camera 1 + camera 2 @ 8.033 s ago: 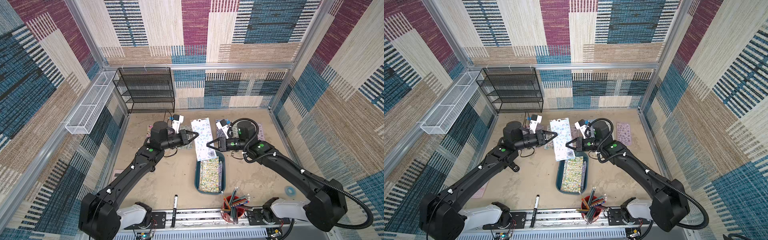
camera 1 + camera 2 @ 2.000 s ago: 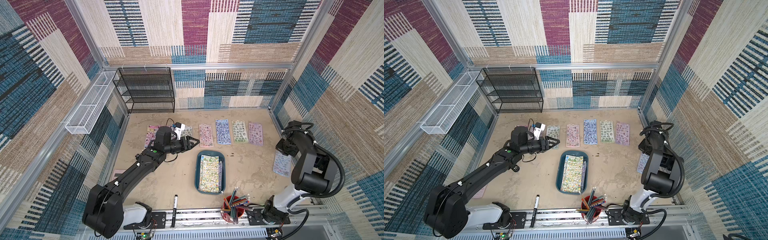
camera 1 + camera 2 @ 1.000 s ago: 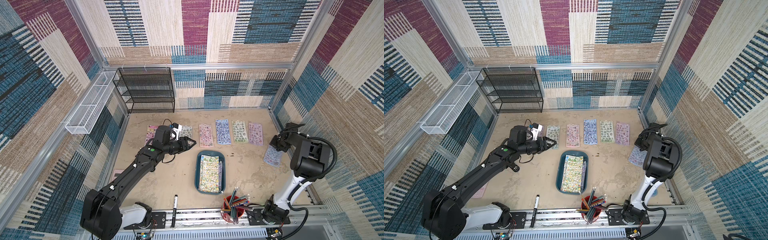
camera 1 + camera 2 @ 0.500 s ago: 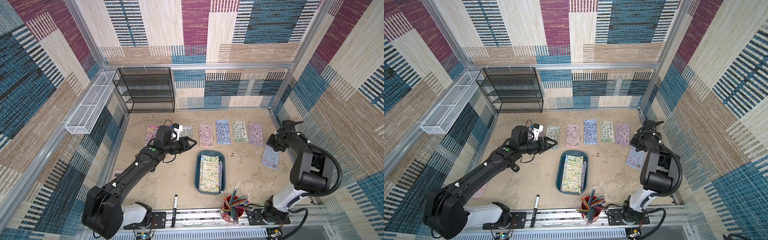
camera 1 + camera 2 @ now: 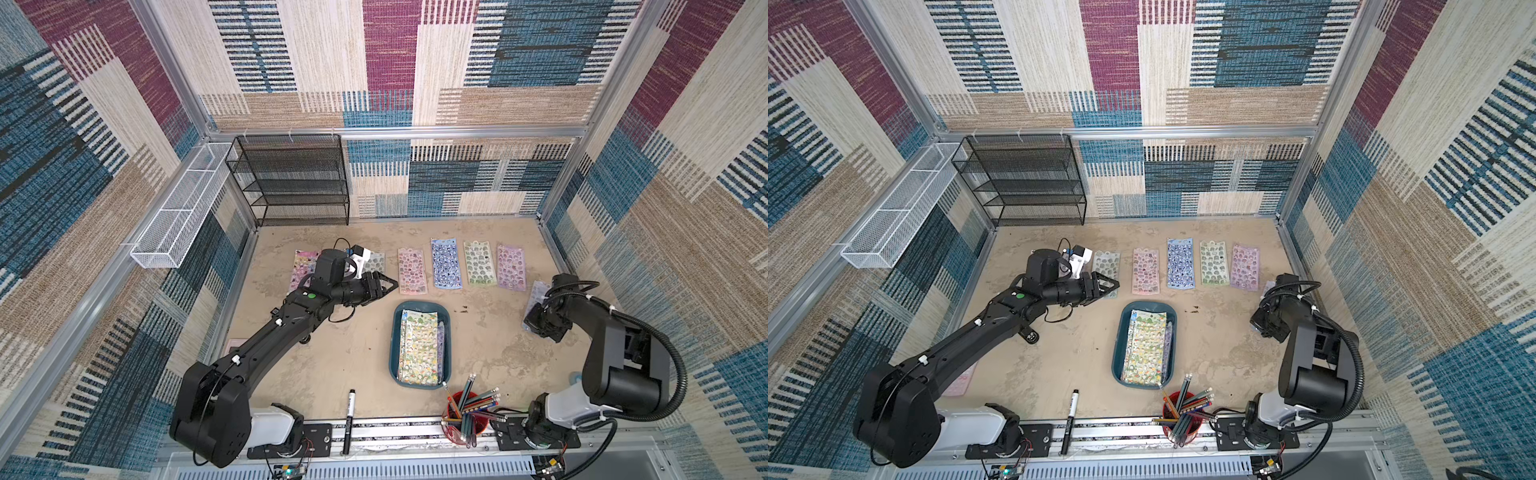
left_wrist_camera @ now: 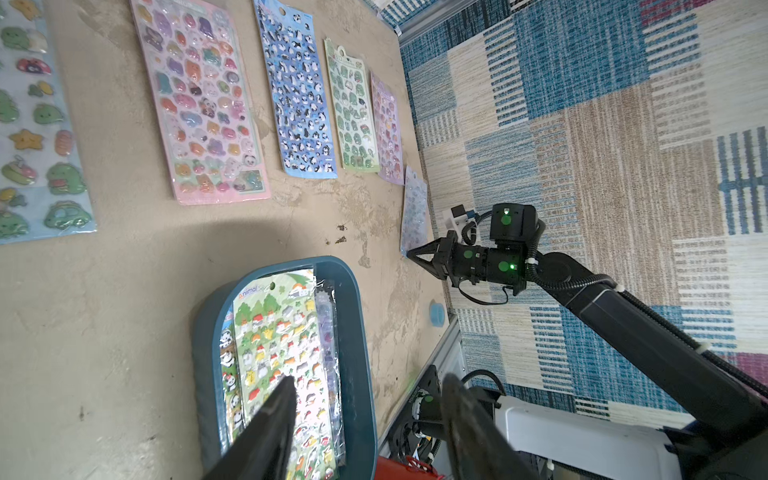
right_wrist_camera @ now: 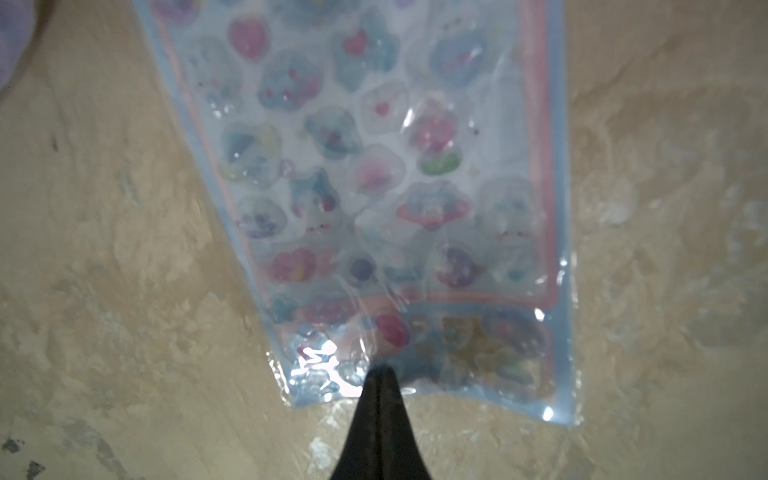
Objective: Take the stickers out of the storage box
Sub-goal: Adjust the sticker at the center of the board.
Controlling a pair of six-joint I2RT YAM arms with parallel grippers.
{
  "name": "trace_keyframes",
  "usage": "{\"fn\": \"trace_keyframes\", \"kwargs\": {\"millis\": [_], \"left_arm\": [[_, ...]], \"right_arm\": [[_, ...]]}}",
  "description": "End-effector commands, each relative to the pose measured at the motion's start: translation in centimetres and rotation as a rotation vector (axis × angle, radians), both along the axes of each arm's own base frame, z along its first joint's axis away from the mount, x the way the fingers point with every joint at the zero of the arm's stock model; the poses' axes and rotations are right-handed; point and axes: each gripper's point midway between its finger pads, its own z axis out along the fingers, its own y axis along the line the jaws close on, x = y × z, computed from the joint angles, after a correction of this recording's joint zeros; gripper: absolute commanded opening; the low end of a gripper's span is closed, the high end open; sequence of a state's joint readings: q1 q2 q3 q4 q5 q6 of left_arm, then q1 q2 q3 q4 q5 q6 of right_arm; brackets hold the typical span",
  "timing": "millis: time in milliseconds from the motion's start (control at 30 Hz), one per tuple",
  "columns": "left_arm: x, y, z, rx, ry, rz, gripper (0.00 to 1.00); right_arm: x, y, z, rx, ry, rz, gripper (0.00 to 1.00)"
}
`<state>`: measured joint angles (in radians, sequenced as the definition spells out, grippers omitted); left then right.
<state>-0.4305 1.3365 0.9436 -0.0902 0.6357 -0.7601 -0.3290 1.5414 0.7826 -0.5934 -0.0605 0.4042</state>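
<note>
The storage box (image 5: 395, 332) (image 5: 1119, 345) (image 6: 357, 332) sits mid-table, a teal tub with stickers stacked inside; a green cartoon sheet (image 5: 419, 347) (image 6: 282, 345) lies uppermost. Several sticker sheets lie in a row behind it, among them pink (image 5: 411, 270), blue (image 5: 446, 264), green (image 5: 480, 264) and lilac (image 5: 511, 266). My left gripper (image 5: 392, 284) (image 5: 1115, 286) (image 6: 368, 378) hangs open and empty behind the box's left corner, over a pale sheet (image 5: 376, 262). My right gripper (image 5: 530, 326) (image 7: 380, 368) is shut on the near edge of a pale blue sheet (image 5: 538, 295) (image 7: 395, 187), low over the table at the row's right end.
A black mesh rack (image 5: 297, 183) stands at the back left, and a white wire basket (image 5: 183, 212) hangs on the left wall. A marker (image 5: 350, 409) and a red cup of pencils (image 5: 467, 415) sit at the front edge. A pink sheet (image 5: 235, 343) lies by the left wall.
The right arm has carried the pale blue sheet well over to the right end of the row and lowered it. The left arm has come down a little and opened its gripper.
</note>
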Motion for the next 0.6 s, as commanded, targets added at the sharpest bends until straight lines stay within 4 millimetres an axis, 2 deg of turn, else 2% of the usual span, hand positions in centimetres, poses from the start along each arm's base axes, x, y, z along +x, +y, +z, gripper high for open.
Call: {"fn": "trace_keyframes", "kwargs": {"millis": [0,233,333,433,567], "left_arm": [[-0.2,-0.3,0.8,-0.033,-0.018,-0.012,0.57],[0.3,-0.4,0.9,-0.037,-0.018,-0.007,0.57],[0.5,-0.8,0.9,-0.056,-0.003,-0.020,0.57],[0.4,-0.9,0.6,-0.060,0.009,-0.022,0.57],[0.3,-0.7,0.6,-0.049,0.007,-0.012,0.57]], "right_arm": [[-1.1,-0.8,-1.8,-0.019,0.059,-0.046,0.00],[-2.2,-3.6,-0.4,-0.089,0.088,-0.076,0.00],[-1.9,-3.6,0.3,-0.070,0.062,-0.074,0.00],[-0.7,-4.0,1.8,-0.083,0.021,-0.068,0.00],[2.6,-5.1,4.8,-0.097,-0.063,-0.067,0.00]]}}
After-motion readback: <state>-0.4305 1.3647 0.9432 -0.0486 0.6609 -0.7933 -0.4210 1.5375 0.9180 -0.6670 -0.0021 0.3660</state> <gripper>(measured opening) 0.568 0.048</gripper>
